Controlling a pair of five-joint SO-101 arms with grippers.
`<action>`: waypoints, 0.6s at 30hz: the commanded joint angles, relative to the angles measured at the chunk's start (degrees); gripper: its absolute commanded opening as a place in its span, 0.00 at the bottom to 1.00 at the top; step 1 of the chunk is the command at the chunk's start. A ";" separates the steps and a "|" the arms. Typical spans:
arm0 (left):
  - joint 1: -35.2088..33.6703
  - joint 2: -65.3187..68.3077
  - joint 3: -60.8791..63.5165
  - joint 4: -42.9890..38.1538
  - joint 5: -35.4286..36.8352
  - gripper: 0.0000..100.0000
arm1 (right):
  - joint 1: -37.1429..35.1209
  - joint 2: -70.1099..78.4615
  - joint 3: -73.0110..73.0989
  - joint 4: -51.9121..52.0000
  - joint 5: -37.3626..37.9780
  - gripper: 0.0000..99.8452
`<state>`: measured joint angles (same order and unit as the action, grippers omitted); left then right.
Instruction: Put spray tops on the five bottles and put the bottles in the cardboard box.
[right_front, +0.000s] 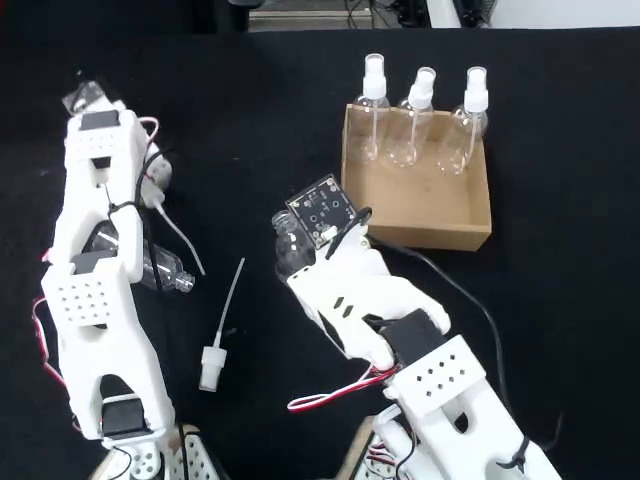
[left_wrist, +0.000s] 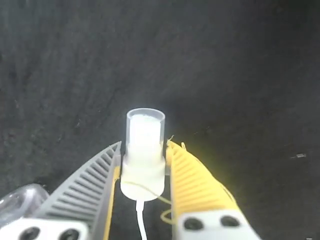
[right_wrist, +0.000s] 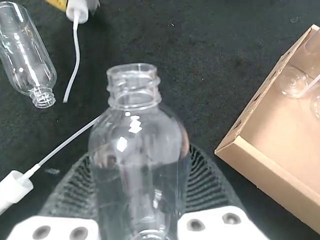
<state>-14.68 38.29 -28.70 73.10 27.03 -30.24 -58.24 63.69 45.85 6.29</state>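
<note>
My left gripper (right_front: 155, 185) (left_wrist: 144, 146) is shut on a white spray top (left_wrist: 144, 150) at the left rear of the table, its thin tube (right_front: 185, 240) trailing toward the front. My right gripper (right_front: 290, 245) (right_wrist: 140, 155) is shut on a clear uncapped bottle (right_wrist: 135, 145) just left of the cardboard box (right_front: 420, 238). Three capped bottles (right_front: 412, 130) lean against the box's far wall. Another uncapped bottle (right_front: 165, 268) (right_wrist: 27, 55) lies on its side beside the left arm. A loose spray top (right_front: 213, 362) (right_wrist: 12, 187) lies between the arms.
The table is covered in black cloth. The near half of the box floor (right_wrist: 295, 145) is bare. Red and white cables (right_front: 330, 395) loop beside the right arm's base, and a black cable (right_front: 480, 310) runs along the cloth to its right.
</note>
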 joint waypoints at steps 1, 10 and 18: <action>1.10 -2.29 -7.69 1.49 -1.85 0.03 | 0.88 -2.33 -0.57 0.09 0.53 0.01; 1.01 -5.71 -31.43 23.03 -8.70 0.03 | 0.62 -2.51 4.97 -9.58 0.00 0.01; 4.53 -6.77 -45.85 27.69 -9.41 0.03 | 0.62 -12.00 12.44 -16.53 0.00 0.01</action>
<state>-13.71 37.05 -65.10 99.82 18.42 -30.15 -65.19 75.38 32.31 6.29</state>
